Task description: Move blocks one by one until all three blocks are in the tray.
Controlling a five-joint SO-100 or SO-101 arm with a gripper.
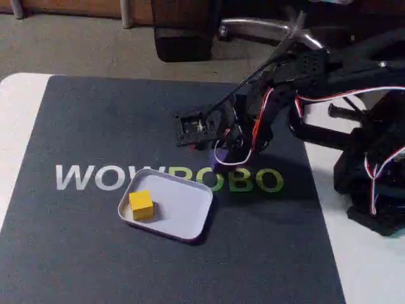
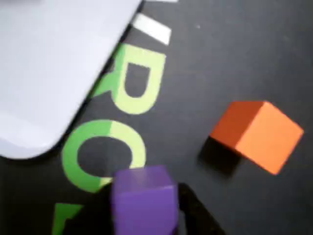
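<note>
The white tray (image 1: 190, 218) lies on the dark mat with the yellow block (image 1: 142, 204) in its left part. Down over the mat just right of and behind the tray, my gripper (image 1: 223, 158) is low. A patch of the purple block (image 1: 221, 166) shows under it. In the wrist view the purple block (image 2: 144, 200) sits between two dark fingers (image 2: 195, 213), and my gripper (image 2: 144, 218) is closing on it. The orange block (image 2: 257, 134) rests on the mat to the right, apart from the gripper. A tray corner (image 2: 49, 73) is at the upper left.
The mat carries white and green lettering (image 1: 171, 179) behind the tray. The arm's base (image 1: 373, 183) and its wires stand on the white table at the right. Chair legs (image 1: 266, 28) cross the floor behind the table.
</note>
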